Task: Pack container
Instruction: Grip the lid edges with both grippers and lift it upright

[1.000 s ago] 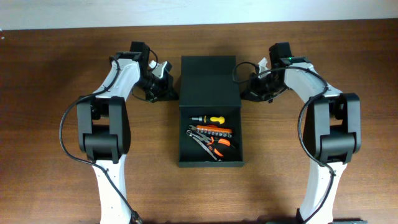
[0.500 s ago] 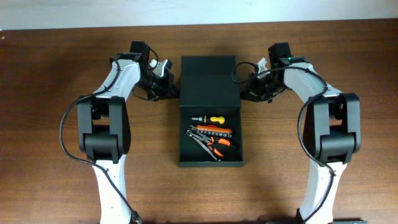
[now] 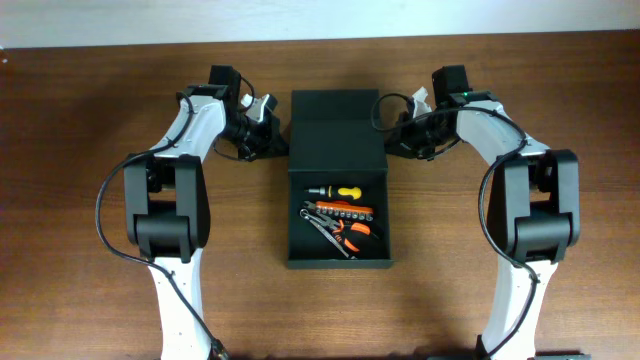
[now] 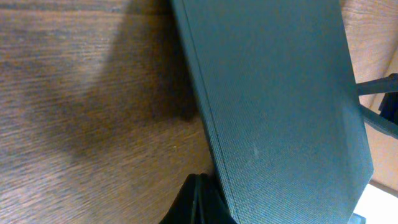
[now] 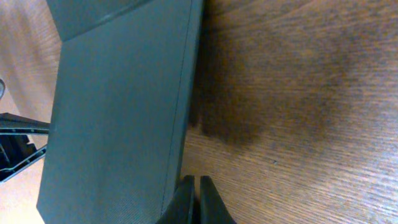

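Observation:
The matte black container (image 3: 338, 255) lies open in the middle of the table, with its hinged flap lid (image 3: 336, 128) folded back flat toward the far side. Inside lie a yellow-handled screwdriver (image 3: 340, 190), an orange bit set (image 3: 340, 210) and orange pliers (image 3: 350, 232). My left gripper (image 3: 281, 140) is shut, its tips at the lid's left edge (image 4: 261, 112); in the left wrist view the gripper (image 4: 200, 199) touches that edge. My right gripper (image 3: 392, 138) is shut at the lid's right edge (image 5: 124, 112); the right wrist view shows the gripper (image 5: 194, 199) against it.
The brown wooden table (image 3: 90, 250) surrounds the container. A pale strip (image 3: 320, 20) runs along the far edge. Both arms' bases stand at the front left and front right.
Both grippers have stayed shut, with almost no movement, at the left and right edges of the lid. The lid and container have not visibly moved.

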You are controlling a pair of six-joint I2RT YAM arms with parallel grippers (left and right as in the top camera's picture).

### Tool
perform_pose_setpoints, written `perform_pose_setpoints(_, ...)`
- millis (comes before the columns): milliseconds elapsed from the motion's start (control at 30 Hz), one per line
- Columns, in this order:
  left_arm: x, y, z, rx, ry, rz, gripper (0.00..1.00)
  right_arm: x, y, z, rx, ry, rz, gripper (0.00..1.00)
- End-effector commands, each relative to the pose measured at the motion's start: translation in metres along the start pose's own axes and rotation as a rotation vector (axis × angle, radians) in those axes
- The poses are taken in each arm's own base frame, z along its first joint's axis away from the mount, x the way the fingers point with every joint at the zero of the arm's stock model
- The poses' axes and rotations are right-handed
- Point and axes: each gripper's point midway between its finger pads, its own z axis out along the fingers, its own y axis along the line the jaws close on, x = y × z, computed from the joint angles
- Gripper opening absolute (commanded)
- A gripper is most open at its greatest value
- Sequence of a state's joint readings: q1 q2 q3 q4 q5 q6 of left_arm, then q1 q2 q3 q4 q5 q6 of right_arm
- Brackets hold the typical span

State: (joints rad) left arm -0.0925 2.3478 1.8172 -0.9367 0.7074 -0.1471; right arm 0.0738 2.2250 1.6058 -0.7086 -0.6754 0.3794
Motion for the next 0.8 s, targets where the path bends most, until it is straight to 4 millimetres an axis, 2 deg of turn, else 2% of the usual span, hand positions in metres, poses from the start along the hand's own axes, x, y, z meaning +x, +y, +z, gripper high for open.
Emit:
perform_pose_setpoints(0, 0.001, -0.001, 0.004, 0.037, 0.008, -0.012, 0.02, 0.001, 0.006, 0.003, -0.033, 0.009, -0.006, 0.04)
perform_pose_setpoints(167, 0.0, -0.003, 0.006, 0.054, 0.003, -0.005, 0.02, -0.001, 0.01, 0.003, -0.051, 0.007, -0.013, 0.04)
perform_pose_setpoints(433, -0.014, -0.023, 0.003, 0.163, -0.045, 0.06, 0.02, -0.004, 0.013, 0.002, -0.069, -0.005, -0.008, 0.04)
perform_pose_setpoints(767, -0.012, -0.052, -0.007, 0.322, -0.037, 0.132, 0.02, -0.014, 0.029, -0.016, -0.223, -0.007, 0.009, 0.04)
